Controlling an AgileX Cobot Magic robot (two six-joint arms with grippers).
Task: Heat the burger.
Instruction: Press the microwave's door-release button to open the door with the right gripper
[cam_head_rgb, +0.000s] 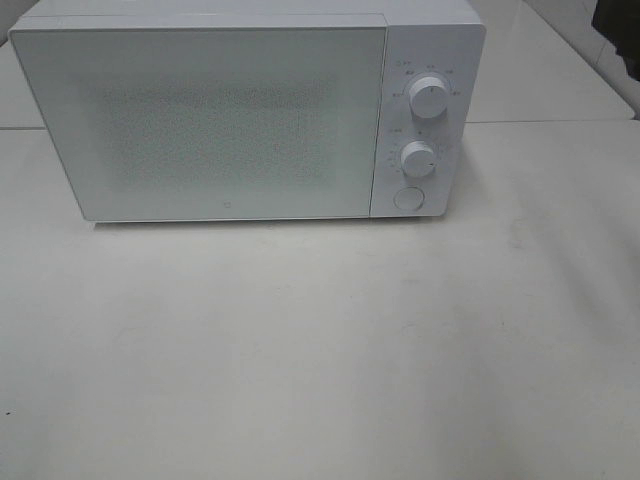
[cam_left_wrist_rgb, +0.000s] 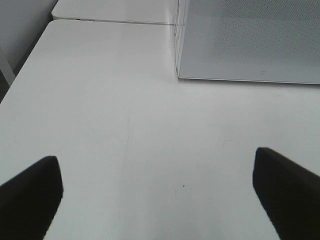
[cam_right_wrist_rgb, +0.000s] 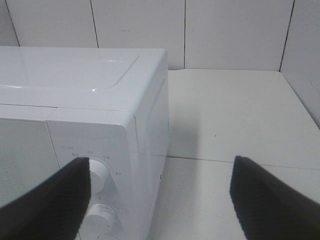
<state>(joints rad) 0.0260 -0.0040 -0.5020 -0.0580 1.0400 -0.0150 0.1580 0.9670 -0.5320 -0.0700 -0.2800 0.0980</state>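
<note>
Burger: not visible in any view; I cannot tell where it lies relative to my fingers.
Left gripper (cam_left_wrist_rgb: 159, 200): my jaws stand spread wide, gripping nothing; the two dark fingers (cam_left_wrist_rgb: 30, 197) frame a stretch of white table (cam_left_wrist_rgb: 125, 140).
Right gripper (cam_right_wrist_rgb: 160, 205): likewise spread wide and gripping nothing; it is raised to about the level of the control panel (cam_head_rgb: 425, 120).
Microwave (cam_head_rgb: 230, 115): white, standing on the table ahead of both pairs of my fingers; its door (cam_head_rgb: 200, 120) is shut, and the speckled window shows me nothing of the inside.
Door corner (cam_left_wrist_rgb: 182, 75): ahead of my left fingers and off towards my right arm's side, well apart from them.
Upper knob (cam_head_rgb: 430, 98): on the control panel, just beyond one of my right fingertips (cam_right_wrist_rgb: 55, 200), which partly overlaps it in the wrist view; whether they touch, I cannot tell.
Lower knob (cam_head_rgb: 419, 158): directly below the upper knob, also close to that same fingertip.
Round button (cam_head_rgb: 408, 198): at the foot of the panel, beneath both knobs.
Other right finger (cam_right_wrist_rgb: 272, 205): out past the microwave's side wall (cam_right_wrist_rgb: 157, 125), over the table.
Tiled wall (cam_right_wrist_rgb: 185, 30): well beyond my right fingers, behind the microwave.
</note>
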